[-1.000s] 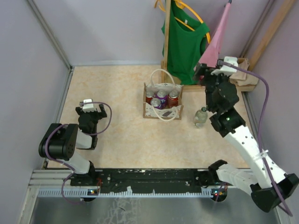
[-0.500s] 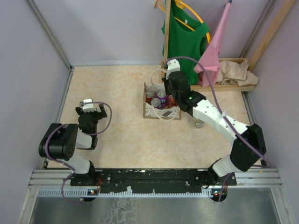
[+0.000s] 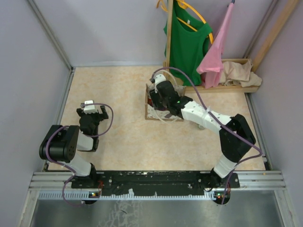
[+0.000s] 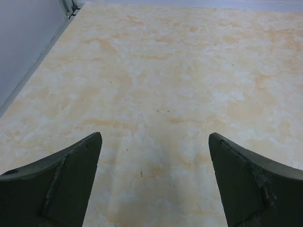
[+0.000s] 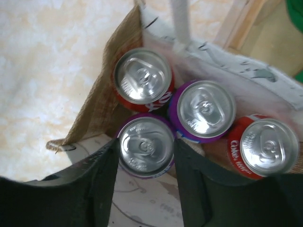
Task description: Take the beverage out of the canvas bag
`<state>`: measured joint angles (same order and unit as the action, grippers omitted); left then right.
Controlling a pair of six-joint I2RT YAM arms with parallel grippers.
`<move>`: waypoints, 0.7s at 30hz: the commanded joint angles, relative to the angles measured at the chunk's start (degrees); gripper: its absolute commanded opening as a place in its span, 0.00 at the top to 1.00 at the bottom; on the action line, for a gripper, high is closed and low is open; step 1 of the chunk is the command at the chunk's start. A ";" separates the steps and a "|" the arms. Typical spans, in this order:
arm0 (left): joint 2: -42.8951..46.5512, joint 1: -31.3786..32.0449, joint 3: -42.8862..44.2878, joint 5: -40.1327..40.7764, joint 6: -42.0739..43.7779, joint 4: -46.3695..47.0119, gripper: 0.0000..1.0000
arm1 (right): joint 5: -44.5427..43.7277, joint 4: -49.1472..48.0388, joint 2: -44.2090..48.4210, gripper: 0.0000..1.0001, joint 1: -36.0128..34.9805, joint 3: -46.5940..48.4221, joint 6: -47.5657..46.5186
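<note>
The canvas bag (image 3: 150,112) stands in the middle of the table, its burlap wall (image 5: 94,111) and white handle (image 5: 180,19) showing in the right wrist view. Several beverage cans stand upright inside it: a red one (image 5: 143,75), a purple one (image 5: 204,109), a red Coke (image 5: 265,146) and a nearer purple can (image 5: 146,144). My right gripper (image 3: 159,100) reaches down into the bag and is half open over that nearer purple can, a finger on each side of it (image 5: 144,158). My left gripper (image 3: 89,106) rests open at the left, over bare table (image 4: 154,142).
A wooden rack (image 3: 168,38) behind the bag carries a green shirt (image 3: 187,45) and a pink cloth (image 3: 215,54). A plain tan cloth (image 3: 240,73) lies on the shelf at the back right. Grey walls enclose the table on three sides.
My right arm swung from the back right over to the bag, lowered into it, and its jaws are opening over the purple can. The left arm has not moved.
</note>
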<state>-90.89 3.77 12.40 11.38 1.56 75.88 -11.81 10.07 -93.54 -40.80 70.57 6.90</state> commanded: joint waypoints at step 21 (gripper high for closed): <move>-0.35 0.06 -0.32 0.18 0.28 1.03 0.00 | -7.97 1.01 -2.80 0.01 -5.96 -1.31 5.21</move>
<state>-90.89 3.77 12.40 11.38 1.56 75.88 -16.99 8.58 -94.39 -45.45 67.92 10.68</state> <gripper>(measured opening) 0.998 0.990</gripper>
